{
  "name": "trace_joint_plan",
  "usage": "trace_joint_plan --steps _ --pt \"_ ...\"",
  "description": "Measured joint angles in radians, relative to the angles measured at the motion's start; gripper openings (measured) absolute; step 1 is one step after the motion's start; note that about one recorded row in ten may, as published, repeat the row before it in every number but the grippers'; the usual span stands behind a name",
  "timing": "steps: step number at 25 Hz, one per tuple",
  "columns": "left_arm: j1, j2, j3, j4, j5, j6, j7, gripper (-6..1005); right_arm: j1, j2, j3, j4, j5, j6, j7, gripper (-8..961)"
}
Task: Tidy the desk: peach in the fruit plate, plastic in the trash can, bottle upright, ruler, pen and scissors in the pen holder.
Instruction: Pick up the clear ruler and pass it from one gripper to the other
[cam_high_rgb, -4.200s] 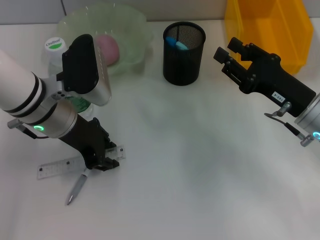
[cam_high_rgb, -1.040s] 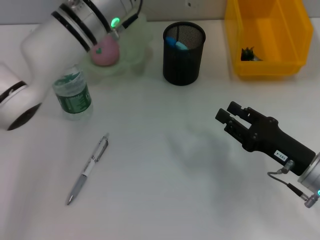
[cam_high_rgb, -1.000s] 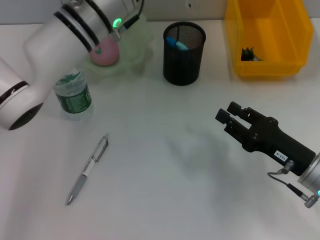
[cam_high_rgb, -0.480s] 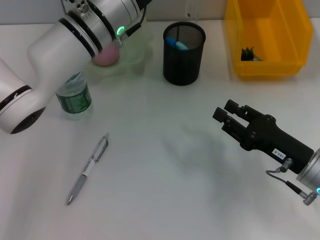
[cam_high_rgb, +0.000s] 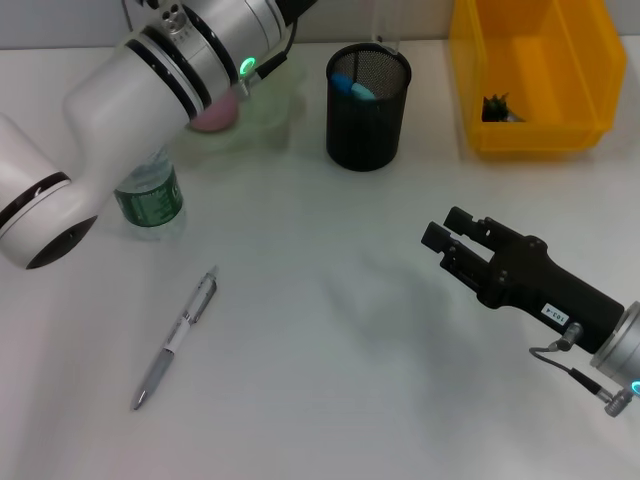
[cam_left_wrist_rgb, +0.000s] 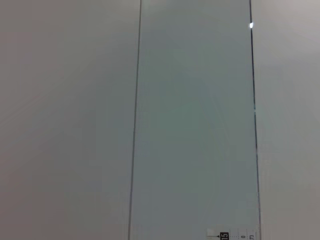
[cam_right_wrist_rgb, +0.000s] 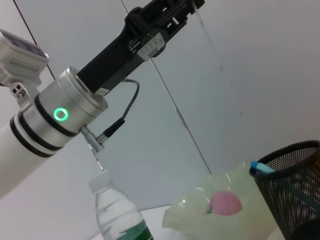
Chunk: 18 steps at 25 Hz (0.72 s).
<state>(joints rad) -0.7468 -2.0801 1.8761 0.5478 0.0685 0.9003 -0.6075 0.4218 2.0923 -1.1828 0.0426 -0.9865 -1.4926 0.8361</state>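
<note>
My left gripper (cam_right_wrist_rgb: 191, 6) is shut on the clear ruler (cam_right_wrist_rgb: 214, 54) and holds it high at the back of the desk. In the head view only the ruler's (cam_high_rgb: 382, 27) lower end shows, just above the black mesh pen holder (cam_high_rgb: 368, 110). Only an end of the ruler (cam_left_wrist_rgb: 195, 125) shows at the bottom edge of the left wrist view. Blue handles (cam_high_rgb: 352, 87) stick out of the holder. The pen (cam_high_rgb: 178, 338) lies on the desk at the front left. The bottle (cam_high_rgb: 150, 200) stands upright. The peach (cam_high_rgb: 215, 116) lies in the green fruit plate (cam_high_rgb: 268, 110), partly behind my left arm. My right gripper (cam_high_rgb: 441, 231) hovers open at the right.
The yellow bin (cam_high_rgb: 530, 80) at the back right holds a dark piece of plastic (cam_high_rgb: 497, 107). In the right wrist view the bottle (cam_right_wrist_rgb: 120, 212), the peach (cam_right_wrist_rgb: 223, 204) and the pen holder (cam_right_wrist_rgb: 295, 187) show below the left arm.
The left arm lifted the ruler off the desk and carried it right, so its end now hangs over the pen holder. The right gripper has drifted slightly left and toward me.
</note>
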Motion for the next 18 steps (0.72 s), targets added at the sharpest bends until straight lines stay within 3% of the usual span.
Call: trace_joint_plan --steps 8,14,18 --pt "0.008 0.0 0.002 -0.012 -0.004 0.007 0.002 452 -0.001 0.0 0.0 -0.005 -0.012 -0.018 0.012 483" --pt "0.074 0.002 0.026 0.038 0.014 0.055 -0.005 456 0.005 -0.005 0.002 -0.012 -0.014 -0.038 0.013 483" --pt "0.125 0.011 0.017 0.096 0.094 0.053 -0.038 458 0.01 -0.006 0.002 -0.028 -0.014 -0.041 0.013 483"
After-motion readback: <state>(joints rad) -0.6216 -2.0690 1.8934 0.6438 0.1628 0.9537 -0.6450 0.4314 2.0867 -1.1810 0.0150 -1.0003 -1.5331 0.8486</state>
